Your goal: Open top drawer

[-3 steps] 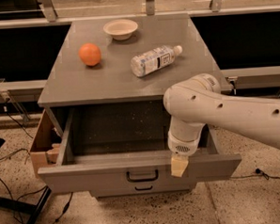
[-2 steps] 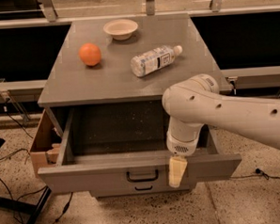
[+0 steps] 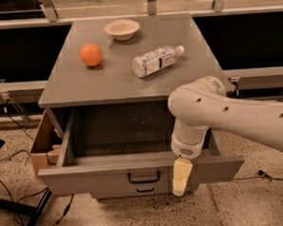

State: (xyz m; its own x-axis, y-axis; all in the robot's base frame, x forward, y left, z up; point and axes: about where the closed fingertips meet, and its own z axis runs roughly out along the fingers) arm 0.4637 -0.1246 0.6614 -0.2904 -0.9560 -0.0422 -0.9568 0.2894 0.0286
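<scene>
Now hand (image 3: 181, 177) at open top drawer (image 3: 88, 177) front edge; grip state unclear.

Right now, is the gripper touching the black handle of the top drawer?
Apart. In the camera view the gripper hangs before the top drawer front, right of the handle, with bare grey front between them.

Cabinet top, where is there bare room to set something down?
Bare: the strip of the cabinet top in front of the orange and bottle, and its right rear corner. Crowded: middle and back, around the bowl. The left of the open top drawer is free; the gripper hangs at its front right.
</scene>
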